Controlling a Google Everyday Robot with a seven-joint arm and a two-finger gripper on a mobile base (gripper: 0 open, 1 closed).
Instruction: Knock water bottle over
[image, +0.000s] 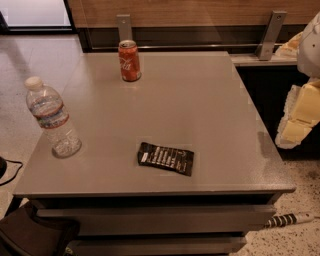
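The water bottle (52, 119) is clear ribbed plastic with a white cap and a pale label with a blue and red band. It stands upright near the left edge of the grey table (200, 110). My gripper (296, 125) hangs at the far right of the view, beyond the table's right edge and well away from the bottle. It holds nothing that I can see.
A red Coca-Cola can (129, 61) stands upright at the back of the table. A flat black snack packet (165, 158) lies near the front middle. A wooden wall with metal brackets runs behind. A dark bag (30, 235) sits on the floor at the lower left.
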